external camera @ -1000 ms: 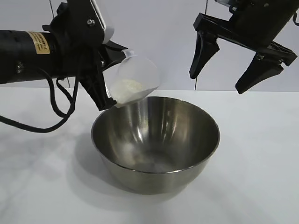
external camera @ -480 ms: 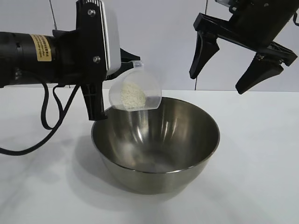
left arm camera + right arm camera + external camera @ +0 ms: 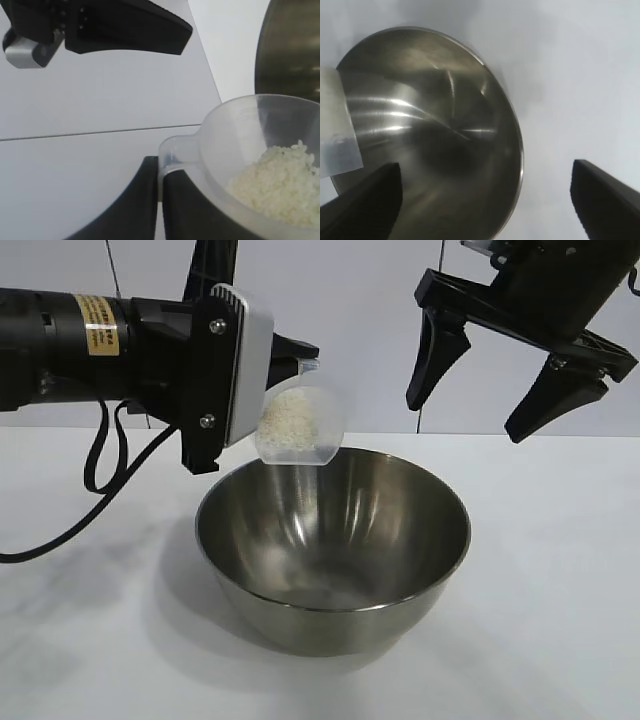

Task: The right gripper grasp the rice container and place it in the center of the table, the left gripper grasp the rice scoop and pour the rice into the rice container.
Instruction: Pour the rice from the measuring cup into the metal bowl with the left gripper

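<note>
Above rice container (image 3: 333, 540), tilted rice scoop (image 3: 300, 427)

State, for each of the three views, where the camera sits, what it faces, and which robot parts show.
Exterior: faces both arms across the table; left gripper, right gripper show.
Left wrist: sits behind its fingers, facing the rice scoop.
Right wrist: looks down between open fingers.
All share the rice container.

White rice (image 3: 291, 420) fills the clear frosted rice scoop (image 3: 300, 426) at twelve o'clock of the shiny steel rice container (image 3: 333, 545) on the white desk (image 3: 560, 570).
</note>
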Tool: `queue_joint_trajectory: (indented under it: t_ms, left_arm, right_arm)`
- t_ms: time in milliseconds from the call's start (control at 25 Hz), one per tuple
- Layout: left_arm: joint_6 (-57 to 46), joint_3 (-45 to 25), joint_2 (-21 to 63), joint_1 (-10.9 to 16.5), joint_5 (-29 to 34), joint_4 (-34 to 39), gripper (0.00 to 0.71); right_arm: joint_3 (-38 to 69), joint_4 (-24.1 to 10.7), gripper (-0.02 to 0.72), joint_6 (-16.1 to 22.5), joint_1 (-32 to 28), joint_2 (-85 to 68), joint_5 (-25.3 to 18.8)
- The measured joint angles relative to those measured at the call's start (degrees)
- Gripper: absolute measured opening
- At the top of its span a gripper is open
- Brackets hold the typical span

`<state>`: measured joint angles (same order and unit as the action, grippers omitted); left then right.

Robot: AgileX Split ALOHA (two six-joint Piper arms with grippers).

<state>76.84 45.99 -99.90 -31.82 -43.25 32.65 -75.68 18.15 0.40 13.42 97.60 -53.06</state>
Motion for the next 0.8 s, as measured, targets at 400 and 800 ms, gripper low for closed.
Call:
queue_joint_trajectory:
  t_ms: [400,800]
  left_arm:
    - [7.0,2.0,-1.9,0.0,0.0,9.0,0.012]
    - [11.9,3.1,-3.3,-1.1,0.6,9.6,0.012]
  right_arm:
    - [0.0,-0.8,0.631,0.0,0.0,0.0,-1.2]
    - [0.0,-2.1,0.631,0.0,0.0,0.0,-1.4]
